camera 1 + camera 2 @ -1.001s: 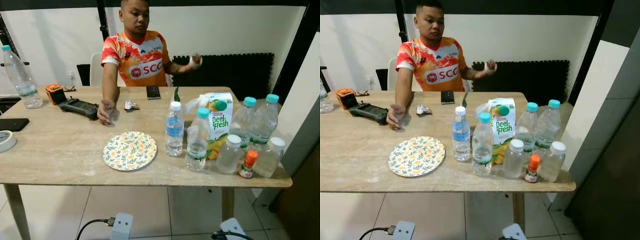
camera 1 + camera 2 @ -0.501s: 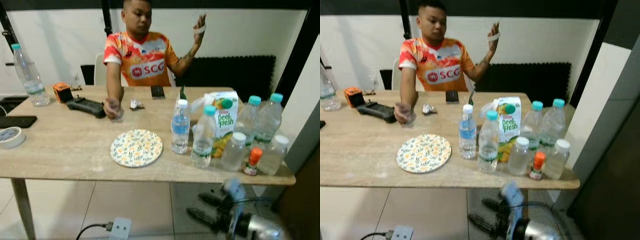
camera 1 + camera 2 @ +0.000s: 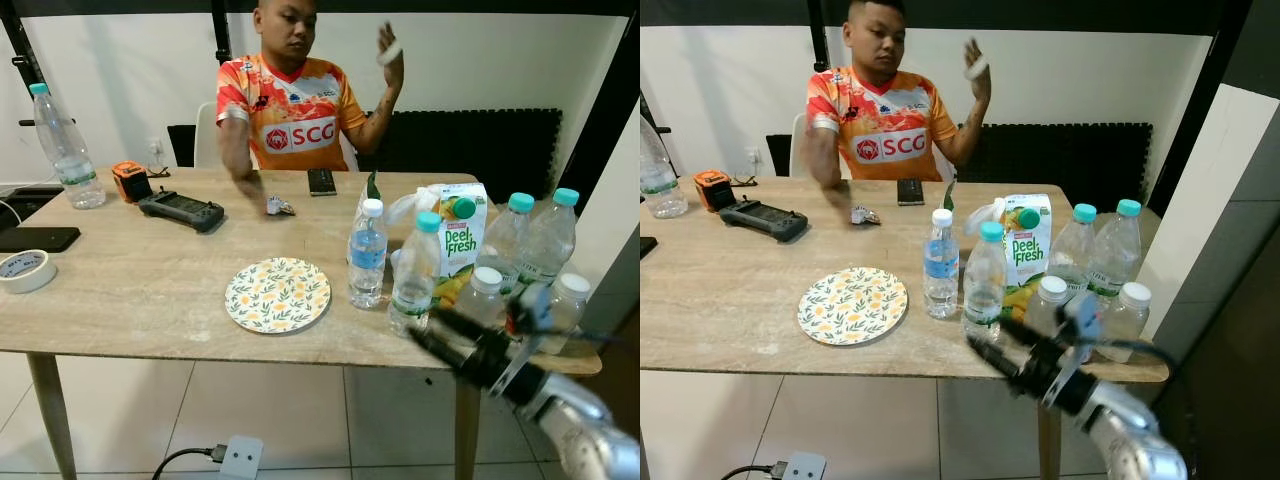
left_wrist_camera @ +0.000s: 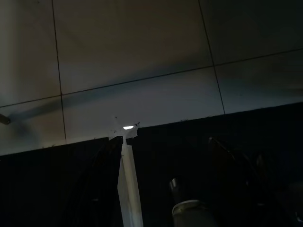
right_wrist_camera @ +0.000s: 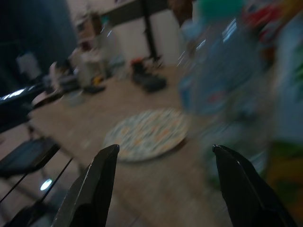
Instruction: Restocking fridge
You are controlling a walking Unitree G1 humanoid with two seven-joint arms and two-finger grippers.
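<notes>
1. Your right end effector [image 3: 428, 327] hovers with fingers apart at the surface [image 3: 130, 290] edge, just before the teal-capped bottle [image 3: 414, 272].
2. You're in the reach step, nothing gripped.
3. Next, centre on the bottle, advance, then close.

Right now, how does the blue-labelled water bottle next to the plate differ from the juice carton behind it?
The water bottle is a clear round bottle with a white cap and a blue label; the juice carton is an opaque, boxy white and green pack with a green cap. The bottle stands nearer the floral plate; the carton stands further to the robot's right, among the other bottles. Both stand upright and capped on the wooden table.
</notes>
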